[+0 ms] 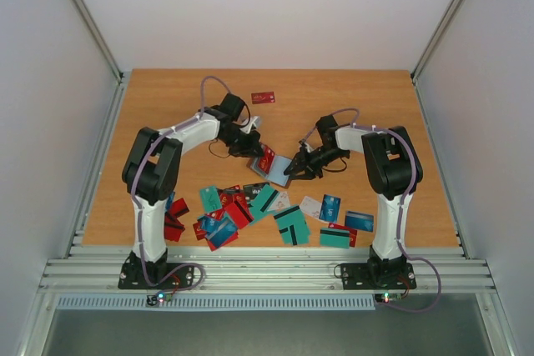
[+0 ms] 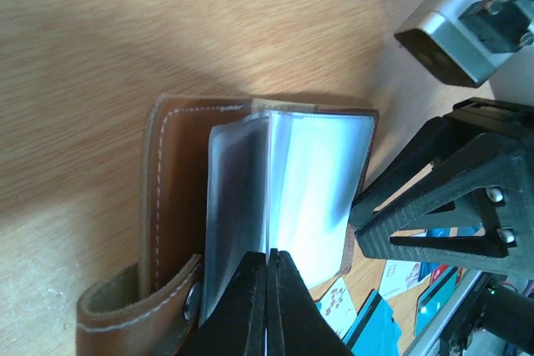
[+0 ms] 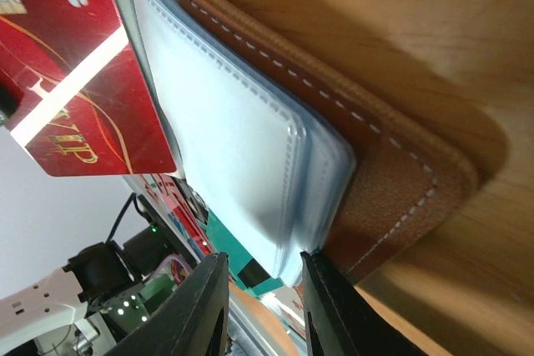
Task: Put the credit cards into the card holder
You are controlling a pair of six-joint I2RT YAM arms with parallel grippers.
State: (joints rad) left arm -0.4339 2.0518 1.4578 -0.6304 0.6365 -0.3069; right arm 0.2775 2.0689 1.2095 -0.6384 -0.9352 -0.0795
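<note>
The brown card holder (image 1: pixel 279 166) lies open mid-table, its clear sleeves (image 2: pixel 317 181) fanned up from the leather cover (image 2: pixel 171 198). My left gripper (image 1: pixel 257 152) is shut on a red card (image 1: pixel 267 157); the left wrist view shows it edge-on between the shut fingertips (image 2: pixel 269 258), at the sleeves. In the right wrist view the red card (image 3: pixel 75 81) stands against the sleeves (image 3: pixel 225 139). My right gripper (image 3: pixel 265 268) is open and straddles the sleeves' corner beside the cover (image 3: pixel 392 164). Several loose credit cards (image 1: pixel 250 206) lie nearer the bases.
One red card (image 1: pixel 264 97) lies alone at the back of the wooden table (image 1: pixel 167 122). More cards (image 1: pixel 346 227) spread toward the right arm's base. White walls close in the sides and back. A metal rail (image 1: pixel 267 273) runs along the near edge.
</note>
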